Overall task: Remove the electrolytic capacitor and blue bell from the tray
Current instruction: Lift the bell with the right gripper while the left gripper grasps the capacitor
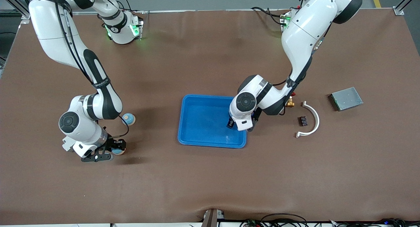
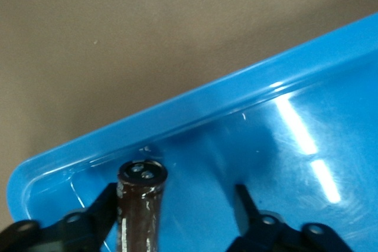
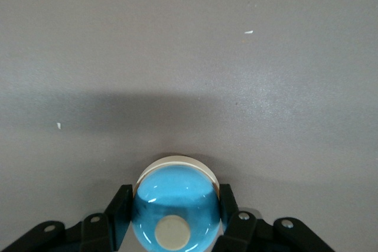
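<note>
Lying on its side in blue tray (image 2: 195,110): capacitor (image 2: 139,205), axis horizontal.

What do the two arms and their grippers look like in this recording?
Both arms are glossy white with rounded shells and black joint sections. Dark round caps sit on the wrist joints, and black cables run along the outside of each arm. Green lights glow at both bases. The left gripper and right gripper are black, with slim jaws and round screw holes on their bodies.

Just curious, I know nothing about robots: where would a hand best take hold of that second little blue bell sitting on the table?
Probably from straight above, fingers closing on opposite sides of the blue bell's round dome, low down where it is widest. It sits upright, apart from other things.
</note>
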You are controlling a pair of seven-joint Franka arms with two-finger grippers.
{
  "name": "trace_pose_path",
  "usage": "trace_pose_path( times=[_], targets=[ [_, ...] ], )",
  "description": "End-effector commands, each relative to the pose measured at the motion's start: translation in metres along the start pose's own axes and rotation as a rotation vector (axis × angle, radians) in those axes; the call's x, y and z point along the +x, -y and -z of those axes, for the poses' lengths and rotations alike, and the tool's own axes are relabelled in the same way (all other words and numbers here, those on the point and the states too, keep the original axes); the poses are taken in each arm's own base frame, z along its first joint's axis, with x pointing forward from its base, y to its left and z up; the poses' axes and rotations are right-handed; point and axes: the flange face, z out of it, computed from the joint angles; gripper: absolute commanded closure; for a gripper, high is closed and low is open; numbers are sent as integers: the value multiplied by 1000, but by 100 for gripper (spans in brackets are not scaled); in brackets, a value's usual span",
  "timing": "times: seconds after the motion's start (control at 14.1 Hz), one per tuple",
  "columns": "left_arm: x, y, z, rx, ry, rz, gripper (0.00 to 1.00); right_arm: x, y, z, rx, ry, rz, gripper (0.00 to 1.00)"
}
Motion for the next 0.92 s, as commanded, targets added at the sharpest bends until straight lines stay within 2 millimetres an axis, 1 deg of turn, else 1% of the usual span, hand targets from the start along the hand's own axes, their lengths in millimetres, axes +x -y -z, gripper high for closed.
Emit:
trace_pose_path(
  times=[0.0,0.21,0.35,0.5,0.71,0.78,0.85],
  targets=[
    [-2,-2,0,-8,-25,-1,55,-3,-2,0,20,-9,5,100],
    [-3,-3,5,-16,-24,-3,85,-5,-3,-6,19,-4,3,100],
    [-3,-3,6,-17,-25,-3,100,-5,-1,-7,19,-3,6,100],
    [-2,-3,9,-15,-29,-3,100,-6,-1,-10,19,2,5,100],
    [4,-5,32,-38,-41,-8,100,-7,2,-12,22,5,6,100],
    [8,-3,36,-23,-55,-18,100,-7,4,-12,24,5,2,100],
    [9,-2,46,-16,-66,-50,100,-7,4,-13,27,5,-2,100]
  ],
)
